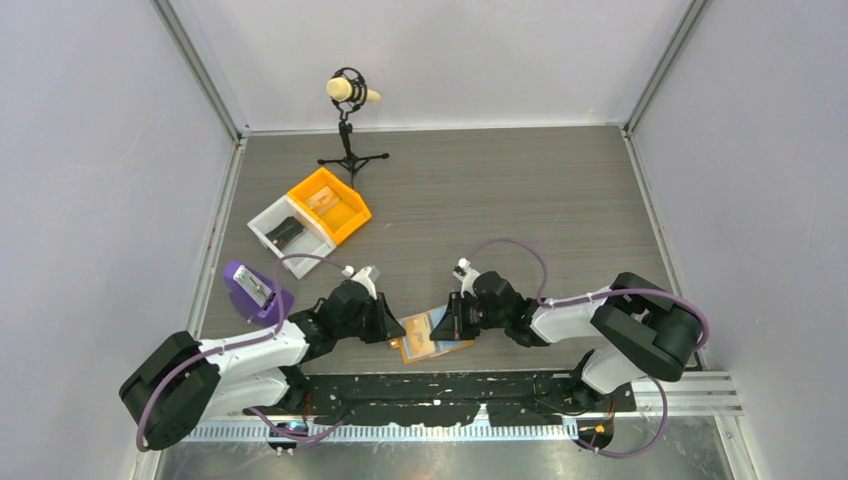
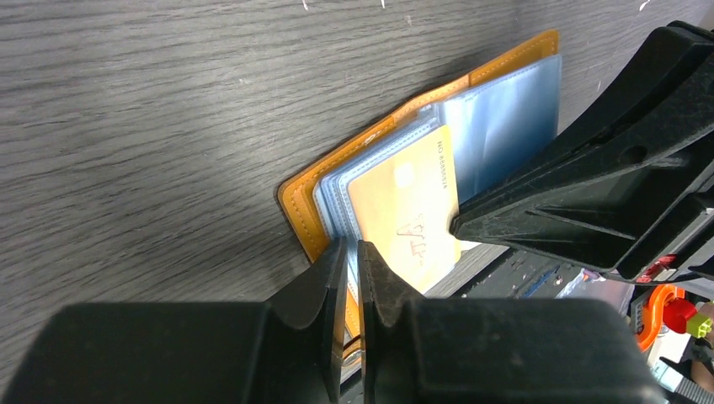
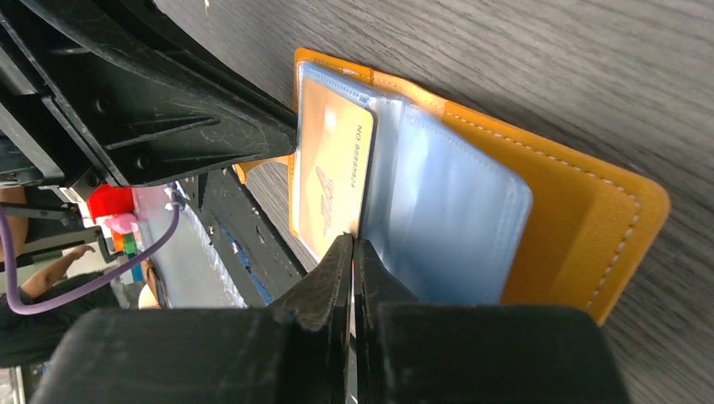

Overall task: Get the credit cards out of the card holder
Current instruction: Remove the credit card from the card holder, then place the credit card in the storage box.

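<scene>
Grey wood-grain counter (image 1: 500, 200) fills the cell, with the work at its near edge. The left tool (image 2: 352, 269) is closed to a sliver, pinching the near edge of the card holder (image 2: 303, 206) where the clear sleeves (image 2: 505, 118) meet the orange cover. The right tool (image 3: 354, 261), opposite, is also all but shut, on the sleeve leaf carrying a gold credit card (image 3: 333, 177). Whether the card itself lies between its fingers cannot be told. The card holder lies open between the two tools.

The card looks light, thin, stiff and slick. The sleeves look soft and clingy, and the holder is probably light enough to drag along. The better hold is likely the card's bare edge at the sleeve mouth, with the cover pinned. Well beyond the card holder stand a white bin (image 1: 288, 235) and an orange bin (image 1: 330, 203).
</scene>
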Available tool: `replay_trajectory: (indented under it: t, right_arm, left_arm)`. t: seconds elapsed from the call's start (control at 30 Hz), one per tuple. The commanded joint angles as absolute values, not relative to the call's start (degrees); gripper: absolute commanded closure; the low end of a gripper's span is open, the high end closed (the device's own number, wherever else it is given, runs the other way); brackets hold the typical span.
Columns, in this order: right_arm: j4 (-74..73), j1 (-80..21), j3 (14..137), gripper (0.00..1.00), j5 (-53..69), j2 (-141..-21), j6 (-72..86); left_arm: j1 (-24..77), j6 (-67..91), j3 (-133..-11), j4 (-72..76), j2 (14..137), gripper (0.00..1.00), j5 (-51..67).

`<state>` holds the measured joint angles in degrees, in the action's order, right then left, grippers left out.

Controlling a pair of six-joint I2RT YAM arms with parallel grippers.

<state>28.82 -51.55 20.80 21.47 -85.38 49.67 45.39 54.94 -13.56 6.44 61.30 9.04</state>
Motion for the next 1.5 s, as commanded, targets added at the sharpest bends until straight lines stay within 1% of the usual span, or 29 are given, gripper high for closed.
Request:
replay_trajectory:
  t: [0.0,0.17,0.3,0.47,0.53,0.73,0.87,0.93,1.0,1.13,1.27,1.4,1.47]
  right_arm:
    - [32.8,-51.2,19.8,0.95,22.2,-83.9,50.4]
    - [31.8,-50.3,18.4,0.95,22.5,-80.9,50.3]
    - [27.5,-49.1,17.6,0.95,21.3,-75.6,49.1]
    - [24.7,-48.1,16.8,0.95,20.6,-71.1,48.4]
    - [23.2,-47.7,17.0,0.95,20.6,-69.0,48.0]
    - [17.8,-46.0,17.2,0.95,20.1,-64.4,45.8]
    - [12.5,-44.3,17.4,0.95,19.6,-60.1,43.1]
    - [10.3,-43.6,18.1,0.95,20.2,-57.9,41.7]
    - [7.7,-43.0,19.2,0.95,20.8,-55.8,40.0]
    - [5.0,-41.5,21.2,0.95,22.8,-52.8,37.1]
    - [4.4,-40.5,23.5,0.95,29.4,-52.9,35.0]
    - [4.0,-40.5,26.5,0.95,39.0,-53.6,33.0]
    - [3.8,-40.5,27.3,0.95,43.7,-53.4,32.8]
  left_arm:
    - [45.8,54.0,-13.0,5.5,60.0,0.88,6.3]
    - [45.8,52.4,-14.6,1.8,60.5,0.87,4.5]
    - [45.8,51.7,-15.5,0.2,61.1,0.87,4.4]
    - [45.8,53.8,-13.0,6.3,60.2,0.86,6.1]
    - [45.8,53.7,-13.3,6.3,59.6,0.86,6.4]
    - [45.8,52.4,-15.7,1.7,56.9,0.84,6.2]
    - [45.8,52.5,-18.2,-0.5,54.9,0.82,9.1]
    - [45.8,52.6,-18.9,-2.2,53.2,0.79,9.8]
    - [45.8,52.3,-19.9,-4.6,50.8,0.75,10.3]
    - [45.8,49.4,-24.5,-12.7,44.9,0.62,8.9]
    - [45.8,43.0,-30.0,-21.0,40.2,0.52,7.5]
    - [45.7,36.3,-36.5,-28.8,39.6,0.5,8.3]
    - [45.7,33.3,-39.3,-31.5,40.2,0.5,10.8]
